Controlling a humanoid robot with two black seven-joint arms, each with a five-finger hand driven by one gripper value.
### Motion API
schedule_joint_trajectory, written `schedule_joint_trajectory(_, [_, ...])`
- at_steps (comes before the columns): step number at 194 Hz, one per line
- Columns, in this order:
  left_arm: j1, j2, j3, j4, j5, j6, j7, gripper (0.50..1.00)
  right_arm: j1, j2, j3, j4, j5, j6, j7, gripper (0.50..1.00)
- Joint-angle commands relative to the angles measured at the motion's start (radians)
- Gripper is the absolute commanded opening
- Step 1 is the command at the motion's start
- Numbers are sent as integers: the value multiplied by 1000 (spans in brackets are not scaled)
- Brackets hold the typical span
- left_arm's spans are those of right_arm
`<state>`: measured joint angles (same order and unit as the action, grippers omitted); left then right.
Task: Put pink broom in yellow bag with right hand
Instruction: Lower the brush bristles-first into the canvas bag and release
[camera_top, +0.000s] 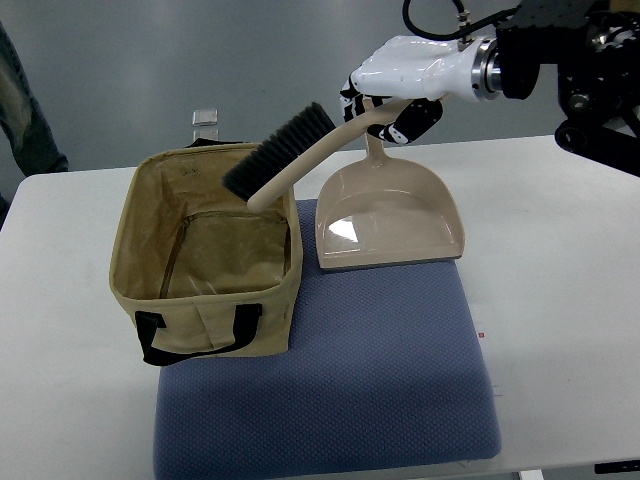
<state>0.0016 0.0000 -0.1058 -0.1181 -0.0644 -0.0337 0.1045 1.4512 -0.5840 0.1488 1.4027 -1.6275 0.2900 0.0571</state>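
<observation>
Broom (300, 160) clamped by handle in right hand (395, 85), head over bag (205, 262) rim at 1 to 2 o'clock. Risk: tilted release, bristles snagging rim.

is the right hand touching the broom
Touching. The top view shows the right hand's fingers wrapped around the broom handle, holding it tilted over the bag.

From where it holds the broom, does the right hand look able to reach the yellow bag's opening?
Probably yes. The right hand grips the broom by its handle, the brush end already above the yellow bag, whose open top looks unobstructed.
</observation>
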Motion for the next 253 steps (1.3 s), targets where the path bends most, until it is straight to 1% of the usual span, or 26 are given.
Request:
schedule_joint_trajectory(1, [0, 0, 0, 0, 0, 0, 0, 1000, 46, 55, -37, -2, -6, 5, -6, 500])
schedule_joint_trajectory(42, [0, 0, 0, 0, 0, 0, 0, 1000, 109, 153, -98, -22, -8, 11, -22, 500])
schedule_joint_trajectory(89, [0, 0, 0, 0, 0, 0, 0, 1000, 117, 247, -121, -88, -38, 11, -40, 500])
schedule_joint_trajectory(133, [0, 0, 0, 0, 0, 0, 0, 1000, 112, 254, -121, -100, -43, 9, -42, 500])
schedule_joint_trajectory(136, [0, 0, 0, 0, 0, 0, 0, 1000, 113, 254, -121, -102, -43, 8, -42, 525])
schedule_joint_trajectory(145, [0, 0, 0, 0, 0, 0, 0, 1000, 113, 253, -120, -102, -43, 8, -42, 568])
schedule_joint_trajectory(146, [0, 0, 0, 0, 0, 0, 0, 1000, 113, 253, -120, -102, -41, 6, -42, 584])
schedule_joint_trajectory(147, [0, 0, 0, 0, 0, 0, 0, 1000, 113, 253, -120, -102, -41, 6, -42, 584])
schedule_joint_trajectory(148, [0, 0, 0, 0, 0, 0, 0, 1000, 113, 253, -120, -102, -41, 6, -42, 600])
schedule_joint_trajectory(149, [0, 0, 0, 0, 0, 0, 0, 1000, 113, 253, -120, -102, -41, 6, -42, 601])
schedule_joint_trajectory(150, [0, 0, 0, 0, 0, 0, 0, 1000, 112, 253, -120, -102, -40, 5, -42, 615])
schedule_joint_trajectory(152, [0, 0, 0, 0, 0, 0, 0, 1000, 112, 253, -120, -102, -40, 5, -42, 615])
schedule_joint_trajectory(153, [0, 0, 0, 0, 0, 0, 0, 1000, 112, 253, -120, -102, -40, 5, -42, 633])
schedule_joint_trajectory(154, [0, 0, 0, 0, 0, 0, 0, 1000, 112, 253, -120, -102, -40, 5, -42, 633])
schedule_joint_trajectory(155, [0, 0, 0, 0, 0, 0, 0, 1000, 112, 254, -120, -102, -38, 3, -42, 651])
schedule_joint_trajectory(156, [0, 0, 0, 0, 0, 0, 0, 1000, 112, 254, -120, -102, -38, 3, -42, 652])
schedule_joint_trajectory(157, [0, 0, 0, 0, 0, 0, 0, 1000, 112, 254, -120, -100, -38, 2, -42, 666])
schedule_joint_trajectory(170, [0, 0, 0, 0, 0, 0, 0, 1000, 110, 254, -118, -100, -37, 0, -42, 719])
schedule_joint_trajectory(196, [0, 0, 0, 0, 0, 0, 0, 1000, 110, 254, -118, -100, -34, -2, -40, 750])
schedule_joint_trajectory(225, [0, 0, 0, 0, 0, 0, 0, 1000, 112, 253, -112, -103, -29, -9, -42, 750])
schedule_joint_trajectory(253, [0, 0, 0, 0, 0, 0, 0, 1000, 112, 228, -97, -110, -15, -61, -48, 750])
